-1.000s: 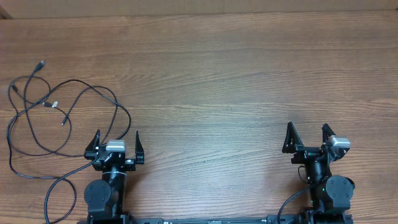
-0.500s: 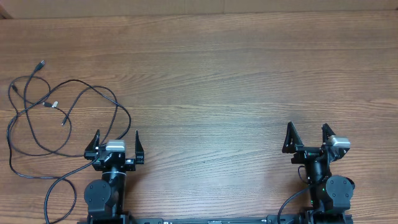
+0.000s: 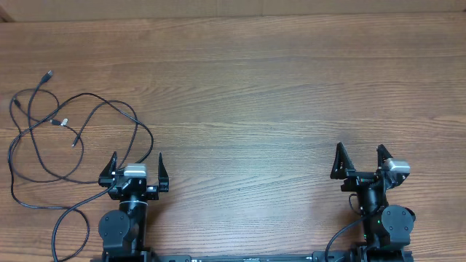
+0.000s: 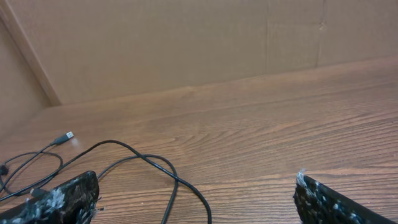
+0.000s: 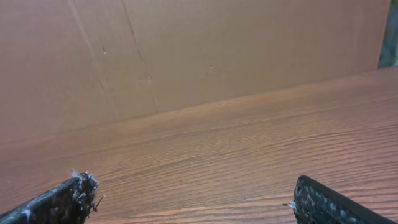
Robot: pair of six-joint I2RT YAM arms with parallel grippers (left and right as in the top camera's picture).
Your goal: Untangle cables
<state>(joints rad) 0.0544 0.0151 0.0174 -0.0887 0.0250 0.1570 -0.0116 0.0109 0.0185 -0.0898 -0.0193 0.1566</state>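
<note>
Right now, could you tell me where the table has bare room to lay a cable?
Bare: the brown wooden table from the thin black cables rightward, including between the open left gripper and open right gripper. Crowded: the left side, where cable loops spread and one runs past the left gripper.

- A brown wooden table [image 3: 277, 94] fills the overhead view, with its grain running from 9 to 3 o'clock.
- A thin strip of tan cardboard wall [image 3: 306, 4] borders the table at 12 o'clock.
- In the left wrist view the wall stands upright behind the table. A vertical seam [image 4: 324, 28] shows at 1 o'clock and a slanted fold [image 4: 28, 56] at 10 o'clock.
- In the right wrist view, slanted creases [image 5: 138, 46] cross the wall at 11 o'clock. A dark greenish strip [image 5: 391, 34] sits at 2 o'clock, too narrow to identify.
- The light is soft and even, leaving a faint sheen on the table.
</note>
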